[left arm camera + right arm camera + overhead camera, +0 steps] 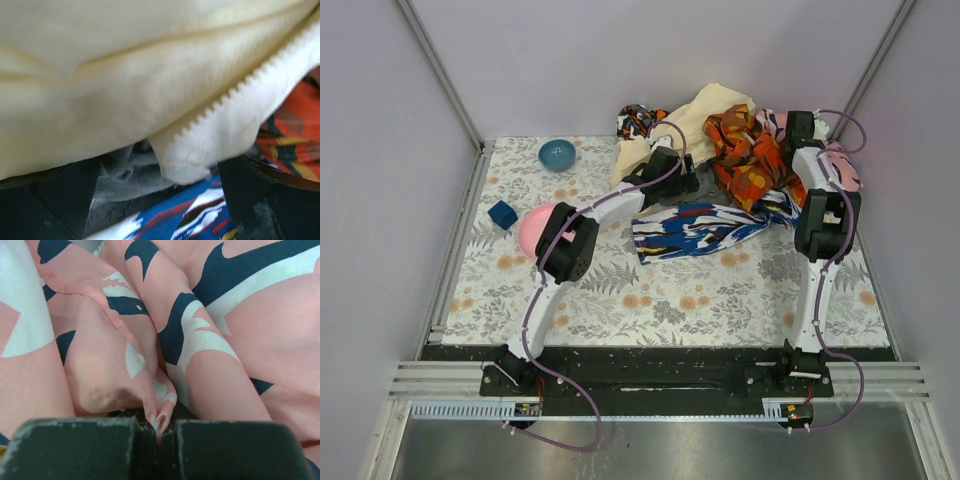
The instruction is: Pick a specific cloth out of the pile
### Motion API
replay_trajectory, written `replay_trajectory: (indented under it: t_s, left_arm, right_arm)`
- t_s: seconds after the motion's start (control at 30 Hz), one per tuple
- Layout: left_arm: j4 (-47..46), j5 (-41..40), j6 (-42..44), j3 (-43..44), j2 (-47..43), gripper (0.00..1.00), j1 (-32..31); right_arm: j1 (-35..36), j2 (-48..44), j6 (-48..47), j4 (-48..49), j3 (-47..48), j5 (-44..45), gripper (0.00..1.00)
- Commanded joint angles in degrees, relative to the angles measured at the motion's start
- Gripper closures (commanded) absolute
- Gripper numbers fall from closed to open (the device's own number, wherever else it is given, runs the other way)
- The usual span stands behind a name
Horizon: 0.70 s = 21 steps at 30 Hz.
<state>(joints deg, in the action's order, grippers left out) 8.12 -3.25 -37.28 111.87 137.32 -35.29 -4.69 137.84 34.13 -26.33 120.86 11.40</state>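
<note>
One dark grey cloth (131, 172) sits tucked under the single cream cloth (125, 90) in the pile (745, 150) on the tabletop (670, 290) — seen between the spread-apart fingers of the left end effector (160, 172). The right end effector (157, 440) is clamped on one pink navy-white printed cloth (225, 340).

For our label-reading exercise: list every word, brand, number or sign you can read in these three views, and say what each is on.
No readable text in any view.
Grey cloth, left wrist view: faint marks by its lower edge, too blurred to read.
Cream cloth: plain, no text.
Pink cloth, streaked cloth, orange cloth: patterns only, no letters.
Mat: floral print, no text.
</note>
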Motion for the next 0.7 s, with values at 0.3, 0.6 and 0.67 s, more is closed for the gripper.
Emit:
replay_trajectory:
  t_s: [0.3, 0.6, 0.67]
  left_arm:
    - [-2.3, -2.9, -6.8, 15.5, 11.3, 0.41, 0.1]
    - [-5.5, 3.0, -3.1, 4.0, -1.2, 0.90, -1.4]
    - [-5.0, 6.1, -2.0, 0.8, -5.2, 1.00, -1.7]
  right_arm:
    - [0.9, -5.9, 0.9, 7.9, -10.9, -7.8, 1.00]
    - [0.9, -4.1, 4.1, 10.4, -12.4, -8.3, 1.00]
    - [0.9, -4.5, 4.1, 10.5, -12.9, -7.2, 1.00]
